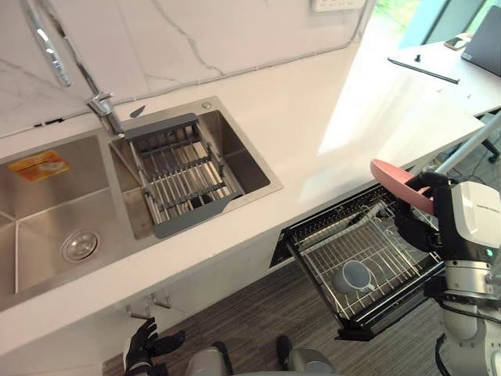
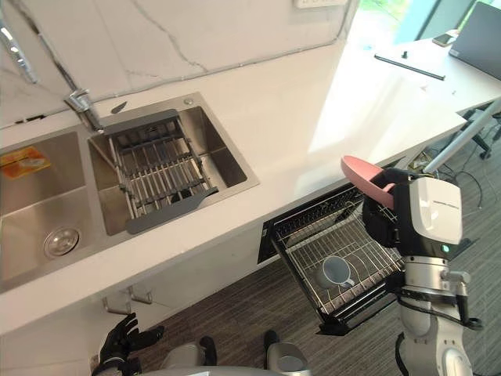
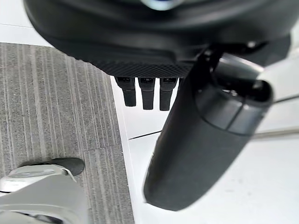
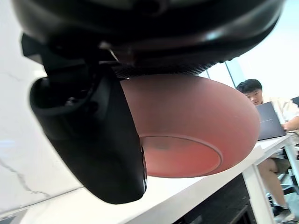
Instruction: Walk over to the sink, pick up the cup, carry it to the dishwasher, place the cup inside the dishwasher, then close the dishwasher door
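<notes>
Gripping a pink bowl point(image 1: 395, 182) with its thumb pressing against the outside, the right hand point(image 1: 415, 223) is hovering just above the pulled-out dishwasher rack point(image 1: 391, 262). It is carrying the bowl tilted on edge, probably so that the bowl can slot between the wires rather than lie flat. A grey cup point(image 1: 356, 276) is sitting in the rack near its front, so the thing in the hand is looking more like a bowl than the cup the task names. The left hand point(image 1: 147, 345) is hanging low by the cabinet front, near the handles, fingers spread and holding nothing, seemingly kept clear of the work. The white bench point(image 1: 329, 102) is running along a marble wall point(image 1: 196, 31), and sunlight is falling across its far end. The steel sink point(image 1: 246, 160) is lying well apart from the rack, with a grey drying basket point(image 1: 184, 168) resting across one basin beside the tap point(image 1: 102, 106). Grey striped carpet is covering the floor, and in the right wrist view a person point(image 4: 254, 91) is sitting at a laptop point(image 4: 268, 119) beyond the bench.
</notes>
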Robot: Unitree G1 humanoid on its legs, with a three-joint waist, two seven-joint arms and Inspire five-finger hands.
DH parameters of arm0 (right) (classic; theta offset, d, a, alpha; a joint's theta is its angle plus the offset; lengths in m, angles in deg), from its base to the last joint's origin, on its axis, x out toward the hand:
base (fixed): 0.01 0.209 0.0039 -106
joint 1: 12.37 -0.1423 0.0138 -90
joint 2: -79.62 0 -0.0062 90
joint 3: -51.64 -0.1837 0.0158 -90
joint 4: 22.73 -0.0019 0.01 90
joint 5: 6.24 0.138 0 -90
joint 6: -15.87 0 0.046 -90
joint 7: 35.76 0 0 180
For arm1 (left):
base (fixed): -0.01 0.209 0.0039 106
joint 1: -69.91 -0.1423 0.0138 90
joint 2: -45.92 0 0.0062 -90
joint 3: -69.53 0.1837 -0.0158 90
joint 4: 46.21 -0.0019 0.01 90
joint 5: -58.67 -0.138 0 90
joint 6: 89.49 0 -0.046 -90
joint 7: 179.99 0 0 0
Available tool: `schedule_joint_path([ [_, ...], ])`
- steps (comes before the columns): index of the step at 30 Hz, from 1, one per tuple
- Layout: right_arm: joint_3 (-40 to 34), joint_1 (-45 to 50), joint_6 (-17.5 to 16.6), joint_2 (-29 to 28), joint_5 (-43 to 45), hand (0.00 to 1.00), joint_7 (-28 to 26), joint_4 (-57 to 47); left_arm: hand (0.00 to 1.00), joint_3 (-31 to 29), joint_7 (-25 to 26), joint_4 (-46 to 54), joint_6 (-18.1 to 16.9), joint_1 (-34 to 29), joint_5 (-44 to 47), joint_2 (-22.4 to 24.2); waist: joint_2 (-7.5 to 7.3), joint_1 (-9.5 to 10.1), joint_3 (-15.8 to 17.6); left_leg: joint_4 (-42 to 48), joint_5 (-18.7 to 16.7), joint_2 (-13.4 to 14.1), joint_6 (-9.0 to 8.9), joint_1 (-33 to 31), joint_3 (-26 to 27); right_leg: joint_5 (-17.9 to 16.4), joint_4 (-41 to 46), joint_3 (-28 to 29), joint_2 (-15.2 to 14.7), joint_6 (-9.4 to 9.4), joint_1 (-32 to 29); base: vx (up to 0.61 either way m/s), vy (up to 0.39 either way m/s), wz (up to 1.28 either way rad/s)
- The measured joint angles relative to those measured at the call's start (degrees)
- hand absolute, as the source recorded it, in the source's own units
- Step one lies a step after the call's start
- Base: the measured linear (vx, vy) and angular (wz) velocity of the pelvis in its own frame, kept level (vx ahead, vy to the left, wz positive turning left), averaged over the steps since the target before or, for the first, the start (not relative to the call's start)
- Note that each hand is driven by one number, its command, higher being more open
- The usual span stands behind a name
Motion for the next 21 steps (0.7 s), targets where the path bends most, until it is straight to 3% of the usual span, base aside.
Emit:
schedule_joint_path([
  [8, -1.53, 1.42, -0.21, -1.29, 0.25, 0.3, 0.31, 4.82, 0.9, 2.22, -0.06, 0.02, 0.02, -0.96, 0.05, 0.18, 0.86, -0.51, -0.7, -2.12, 0.12, -1.35, 0.22, 1.28, -0.25, 0.33, -1.15, 0.24, -1.06, 0.55, 0.65, 0.0, 0.025, 0.0],
  [10, -1.58, 1.4, -0.12, -1.4, 0.72, 0.3, 0.33, 6.88, 0.9, 3.21, -0.11, 0.02, 0.02, -1.29, 0.05, 0.31, 1.7, -0.8, -0.96, -2.57, 0.26, -1.74, 0.43, 1.09, -0.05, 0.38, -1.05, 0.56, -1.16, 0.65, -0.02, -0.03, 0.013, -0.06],
  [14, -1.94, -0.26, 1.27, -1.36, 3.07, 0.3, 0.89, 13.31, 0.9, 4.35, -0.19, 0.19, -0.33, -0.32, 0.23, 1.73, 4.95, -1.41, 0.64, -3.23, 1.3, -2.75, 1.27, -1.29, 1.05, 0.65, 0.87, 1.93, -1.9, 1.27, -4.24, -0.04, 0.034, -0.14],
  [21, -1.99, -4.95, 3.78, -1.16, 6.84, 0.3, 1.81, 17.89, 0.9, 5.39, 0.12, 0.28, -0.94, 1.8, 1.71, 2.0, 6.77, -1.28, 4.01, -3.69, 2.28, -2.96, 1.67, -3.51, 3.24, 0.55, 3.78, 4.28, -1.89, 1.75, -9.03, -0.03, 0.008, -0.16],
])
